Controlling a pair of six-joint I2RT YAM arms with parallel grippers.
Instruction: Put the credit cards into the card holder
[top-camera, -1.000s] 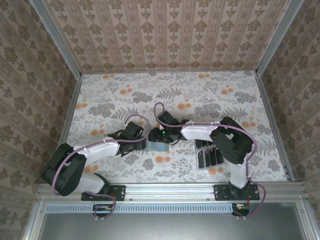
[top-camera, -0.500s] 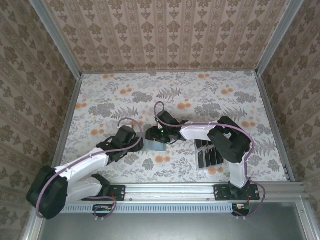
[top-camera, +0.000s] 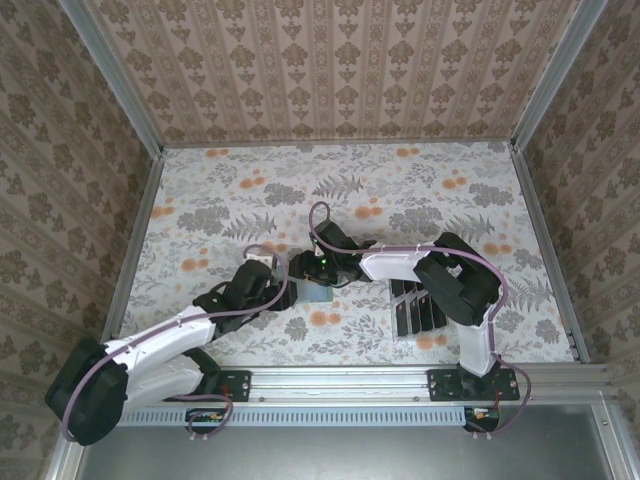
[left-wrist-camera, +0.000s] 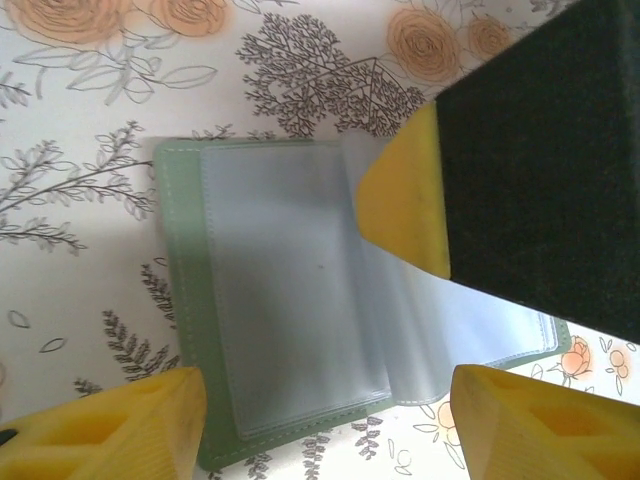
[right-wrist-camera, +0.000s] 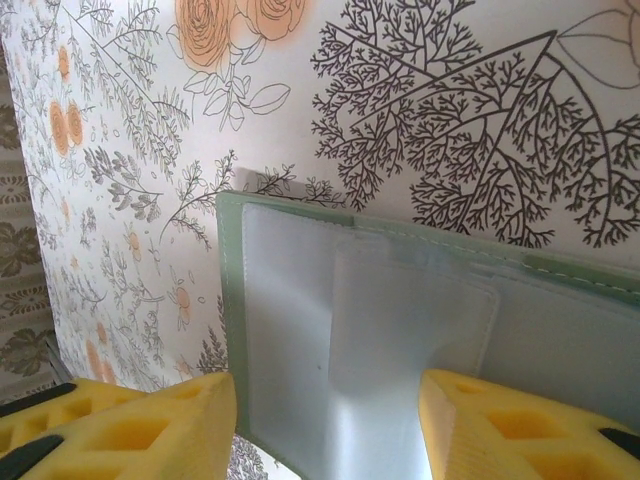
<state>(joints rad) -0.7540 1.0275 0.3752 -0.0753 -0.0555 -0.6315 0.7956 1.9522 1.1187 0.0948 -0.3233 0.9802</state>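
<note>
Card holder lies open and flat on the table, near the slotted rack, on its left-arm side; left gripper spread over it; right gripper likewise spread, empty; holder judged light, limp, sleeves slick; pin one leaf, lift a sleeve edge.

Count: 1 card holder, 1 slotted rack, 1 left tool, 1 right tool; credit cards in rack too small to count.

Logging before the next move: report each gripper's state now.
Left gripper: open, holding nothing, over the open card holder.
Right gripper: open, holding nothing.
</note>
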